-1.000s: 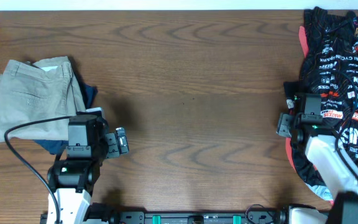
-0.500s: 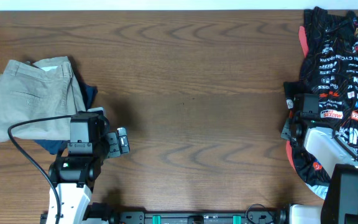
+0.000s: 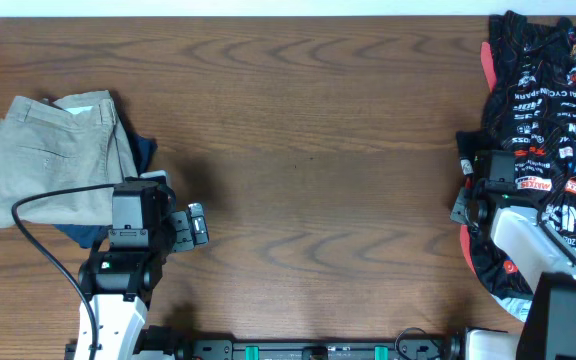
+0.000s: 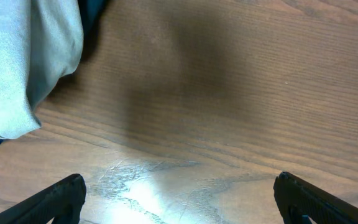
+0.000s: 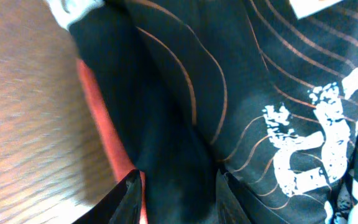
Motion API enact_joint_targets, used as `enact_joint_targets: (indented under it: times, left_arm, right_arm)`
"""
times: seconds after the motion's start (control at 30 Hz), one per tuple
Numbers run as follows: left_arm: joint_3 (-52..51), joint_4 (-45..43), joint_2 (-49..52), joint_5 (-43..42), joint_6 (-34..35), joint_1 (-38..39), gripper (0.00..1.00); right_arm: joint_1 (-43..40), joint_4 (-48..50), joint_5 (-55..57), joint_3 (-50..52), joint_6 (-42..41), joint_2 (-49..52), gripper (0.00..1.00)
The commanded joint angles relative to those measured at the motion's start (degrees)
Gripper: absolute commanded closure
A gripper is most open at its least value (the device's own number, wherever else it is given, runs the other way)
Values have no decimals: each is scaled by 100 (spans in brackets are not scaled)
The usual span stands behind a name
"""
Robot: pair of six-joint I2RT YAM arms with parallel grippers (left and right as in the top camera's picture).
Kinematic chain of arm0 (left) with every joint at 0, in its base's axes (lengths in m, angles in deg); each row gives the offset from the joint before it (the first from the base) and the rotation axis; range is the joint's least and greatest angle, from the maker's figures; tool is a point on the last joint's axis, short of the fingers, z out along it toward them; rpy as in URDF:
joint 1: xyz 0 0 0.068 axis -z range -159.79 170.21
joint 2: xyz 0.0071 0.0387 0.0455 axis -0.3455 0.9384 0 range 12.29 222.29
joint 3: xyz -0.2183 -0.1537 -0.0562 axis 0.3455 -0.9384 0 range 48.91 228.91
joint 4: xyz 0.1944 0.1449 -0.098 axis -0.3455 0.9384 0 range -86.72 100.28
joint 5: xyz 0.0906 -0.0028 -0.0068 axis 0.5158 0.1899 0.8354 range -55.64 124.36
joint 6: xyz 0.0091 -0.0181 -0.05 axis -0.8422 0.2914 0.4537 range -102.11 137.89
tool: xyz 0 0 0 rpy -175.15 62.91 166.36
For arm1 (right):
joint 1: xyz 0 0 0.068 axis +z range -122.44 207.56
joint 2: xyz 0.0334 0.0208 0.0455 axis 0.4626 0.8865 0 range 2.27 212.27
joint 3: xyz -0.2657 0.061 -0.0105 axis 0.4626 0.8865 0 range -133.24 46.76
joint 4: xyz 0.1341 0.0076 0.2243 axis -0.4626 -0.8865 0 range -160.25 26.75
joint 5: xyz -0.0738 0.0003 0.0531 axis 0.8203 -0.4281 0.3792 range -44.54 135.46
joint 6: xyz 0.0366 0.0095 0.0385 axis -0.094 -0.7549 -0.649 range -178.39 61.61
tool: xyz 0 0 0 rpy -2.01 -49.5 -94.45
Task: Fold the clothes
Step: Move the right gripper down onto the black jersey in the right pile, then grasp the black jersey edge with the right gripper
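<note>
The black jersey (image 3: 543, 120), with orange contour lines and white and red logos, lies crumpled at the table's right edge. A red lining shows along its left border. My right gripper (image 3: 465, 200) is at that left border. In the right wrist view its fingers (image 5: 178, 199) are closing on a raised fold of the black jersey fabric (image 5: 241, 81), next to the red edge. My left gripper (image 3: 196, 225) is open and empty over bare wood at the front left; its fingertips (image 4: 179, 199) are wide apart.
Folded khaki trousers (image 3: 48, 160) lie at the left on a dark blue garment (image 3: 143, 150), just left of my left arm; both show in the left wrist view (image 4: 17, 68). Bare wooden tabletop (image 3: 318, 150) spans the middle.
My right gripper has moved a little down onto the jersey's left edge and now has a fold between its fingers. The left arm has barely shifted.
</note>
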Motion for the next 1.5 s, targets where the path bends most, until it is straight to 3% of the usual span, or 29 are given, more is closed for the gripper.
enact_joint_targets:
  times: [0.0,0.1,0.6,1.17,1.27,1.37,1.47]
  left_arm:
    - [116,-2,4,4,55,2,2]
    - [116,-4,4,4,55,2,2]
    - [116,-2,4,7,55,2,2]
    - [116,-2,4,7,55,2,2]
    - [116,0,4,7,55,2,2]
    - [116,-2,4,7,55,2,2]
    - [116,-2,4,4,55,2,2]
  right_arm:
    - [-177,-33,-251,-70,-57,-286,63]
    - [-177,-81,-254,-68,-57,-352,67]
    - [-177,-227,-251,-17,-57,-94,65]
    - [-177,-293,-232,-15,-57,-13,75]
    - [-177,-293,-232,-13,-57,7,82]
    - [-177,-286,-232,-13,-57,7,98]
    - [-177,-289,-234,-13,-57,4,99]
